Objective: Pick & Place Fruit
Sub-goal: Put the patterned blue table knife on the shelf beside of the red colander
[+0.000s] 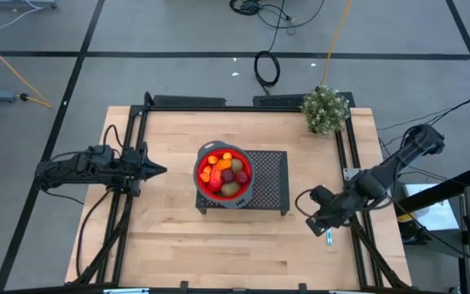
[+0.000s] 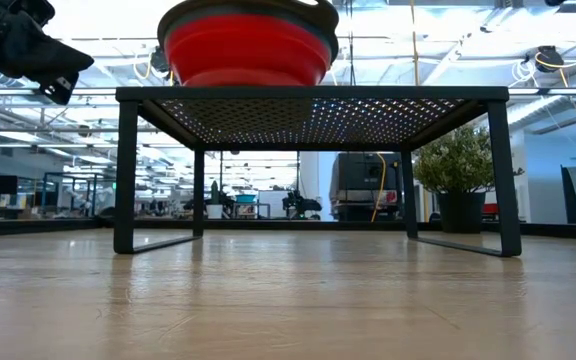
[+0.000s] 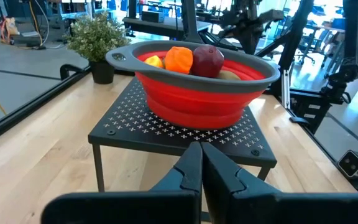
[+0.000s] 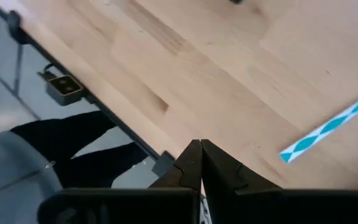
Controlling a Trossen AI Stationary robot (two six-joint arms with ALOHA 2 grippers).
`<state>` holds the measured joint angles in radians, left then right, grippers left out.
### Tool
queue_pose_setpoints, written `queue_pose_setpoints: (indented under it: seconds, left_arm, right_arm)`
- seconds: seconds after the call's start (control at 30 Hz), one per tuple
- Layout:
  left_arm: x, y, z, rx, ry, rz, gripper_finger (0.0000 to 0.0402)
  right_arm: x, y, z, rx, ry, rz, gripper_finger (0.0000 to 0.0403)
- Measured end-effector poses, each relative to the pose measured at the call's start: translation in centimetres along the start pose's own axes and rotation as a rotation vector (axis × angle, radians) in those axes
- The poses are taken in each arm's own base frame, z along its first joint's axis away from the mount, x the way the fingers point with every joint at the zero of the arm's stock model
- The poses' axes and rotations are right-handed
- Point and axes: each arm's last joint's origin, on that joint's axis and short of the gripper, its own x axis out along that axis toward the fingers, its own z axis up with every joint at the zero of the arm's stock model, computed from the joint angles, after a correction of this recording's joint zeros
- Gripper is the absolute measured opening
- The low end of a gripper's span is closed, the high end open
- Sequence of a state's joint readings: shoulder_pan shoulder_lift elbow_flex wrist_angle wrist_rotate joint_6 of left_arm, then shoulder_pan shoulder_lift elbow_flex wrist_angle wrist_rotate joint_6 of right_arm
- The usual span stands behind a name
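- Fruit [image 1: 224, 172] sits heaped in the red bowl [image 1: 243, 192], which stands on a black perforated rack [image 1: 269, 181] at desk [image 1: 170, 237] centre; placing looks complete.
- Left end effector [image 1: 160, 170], at 9 o'clock of the bowl, is pinched shut and empty, apparently parked clear.
- Right end effector [image 1: 316, 226], at 4 o'clock near the desk edge, is likewise shut on nothing.
- Striped straw [image 4: 328, 127] lies beside it, unused.
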<state>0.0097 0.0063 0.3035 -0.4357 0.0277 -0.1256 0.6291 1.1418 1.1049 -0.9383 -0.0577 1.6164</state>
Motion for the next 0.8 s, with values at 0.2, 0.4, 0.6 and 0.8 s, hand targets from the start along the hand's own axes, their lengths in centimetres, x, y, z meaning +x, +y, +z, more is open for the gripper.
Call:
queue_pose_setpoints:
  seconds: [0.2, 0.4, 0.6, 0.8]
  left_arm:
    - [0.0, 0.0, 0.0, 0.0, -0.001, 0.0, 0.0014]
    - [0.0, 0.0, 0.0, 0.005, -0.001, 0.0, 0.0003]
    - [0.0, 0.0, 0.0, 0.01, -0.001, 0.002, 0.0011]
    - [0.0, 0.0, 0.0, 0.017, -0.001, 0.002, 0.0008]
  right_arm:
    - [1.1, 0.0, -0.9, 0.07, 0.014, -0.068, 0.0]
    - [1.8, -0.5, -1.8, 0.17, 0.011, -0.158, 0.0]
    - [2.9, -0.7, -2.7, 0.255, -0.003, -0.243, 0.0]
    - [4.5, -0.6, -3.5, 0.312, 0.001, -0.315, 0.0]
